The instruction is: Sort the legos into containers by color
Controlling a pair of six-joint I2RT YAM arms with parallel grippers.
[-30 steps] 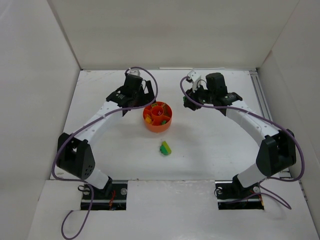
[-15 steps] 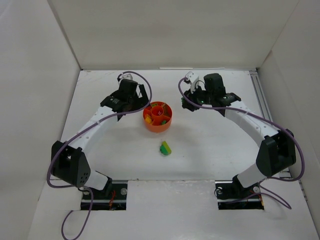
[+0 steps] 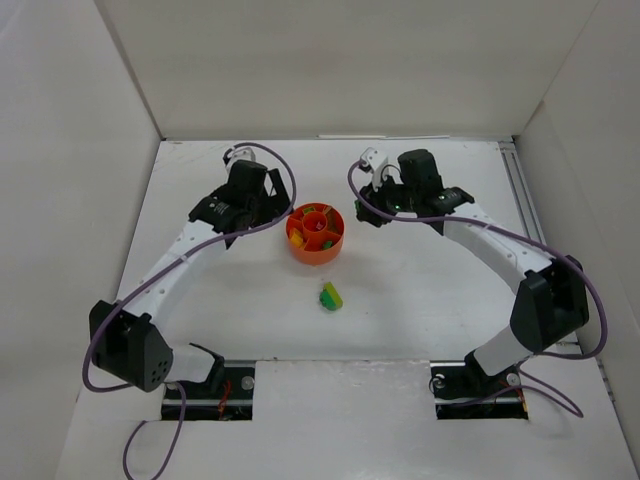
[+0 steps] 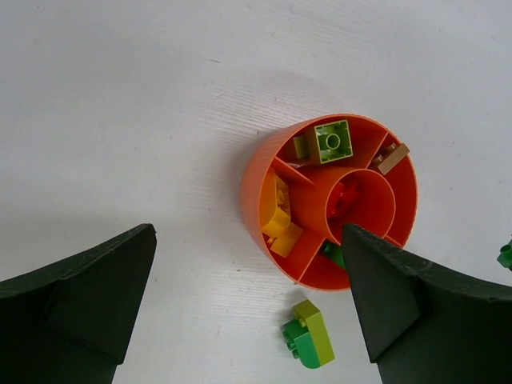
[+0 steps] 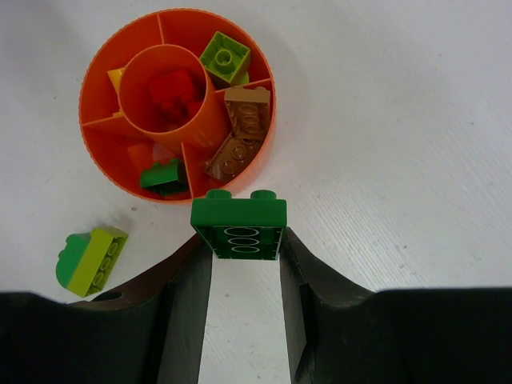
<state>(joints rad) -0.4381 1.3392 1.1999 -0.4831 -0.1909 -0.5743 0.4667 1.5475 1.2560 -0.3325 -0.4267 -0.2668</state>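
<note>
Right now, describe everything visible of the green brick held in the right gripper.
The green brick is dark green, glossy plastic. The wrist camera sees its hollow underside, with three oval rings in a row, and two studs showing past its far edge. The right gripper is shut on it, one dark finger pressing each long side; nothing else touches it. It is held tilted, just outside the orange dish rim, not over any compartment.

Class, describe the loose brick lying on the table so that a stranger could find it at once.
Find the round orange dish in the middle of the white table. Just outside it, towards the table's near edge, one brick lies alone. It is the only brick on the bare table, dark green joined to lime.
</note>
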